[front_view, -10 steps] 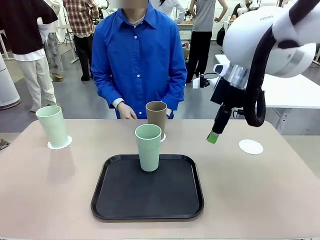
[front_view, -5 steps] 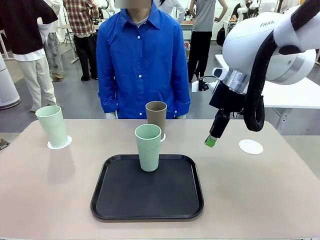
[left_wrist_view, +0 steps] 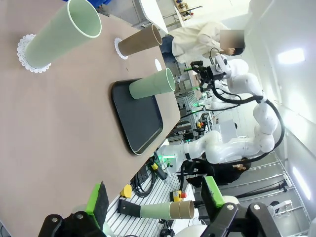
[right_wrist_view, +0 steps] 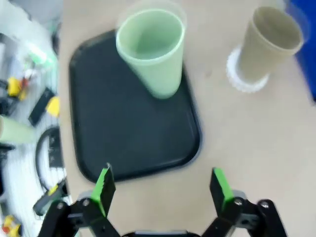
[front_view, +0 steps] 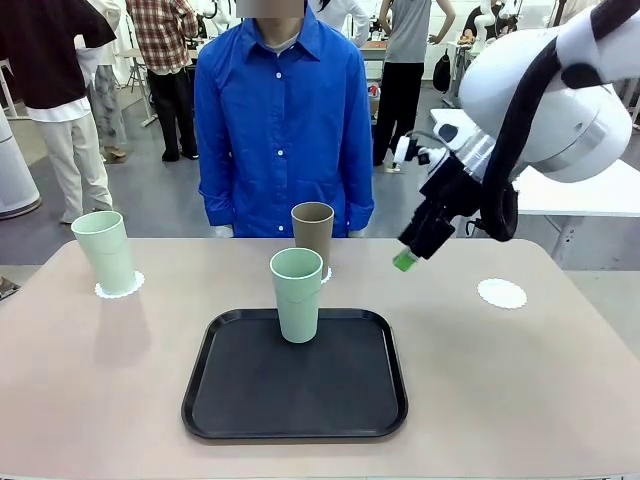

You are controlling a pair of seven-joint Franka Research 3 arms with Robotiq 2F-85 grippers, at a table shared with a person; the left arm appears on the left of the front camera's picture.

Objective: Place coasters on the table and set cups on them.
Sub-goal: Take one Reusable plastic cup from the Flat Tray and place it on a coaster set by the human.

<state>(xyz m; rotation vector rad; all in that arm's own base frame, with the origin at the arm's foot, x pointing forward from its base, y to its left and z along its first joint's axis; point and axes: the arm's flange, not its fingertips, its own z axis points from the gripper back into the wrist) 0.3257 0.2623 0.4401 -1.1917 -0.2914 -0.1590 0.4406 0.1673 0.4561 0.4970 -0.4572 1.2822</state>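
Beige table with a busy room behind it. A person in a blue shirt stands at the far edge, centre.

Cups and coasters:
- Left mint cup stands upright on the left coaster, at the far left of the table.
- Brown cup stands upright on the middle coaster, far centre, just in front of the person.
- Middle mint cup stands upright directly on the black tray, at the tray's far edge, on the near side of the brown cup.
- Right coaster lies flat on the table at the far right with nothing on it.

Right gripper: in the air above the table, between the brown cup and the right coaster, tilted toward the tray. Its fingers are spread wide with nothing between them. The wrist view looks down on the middle mint cup and the tray.

Left gripper: fingers apart, nothing held. It looks across the table from the left side, well apart from all three cups.
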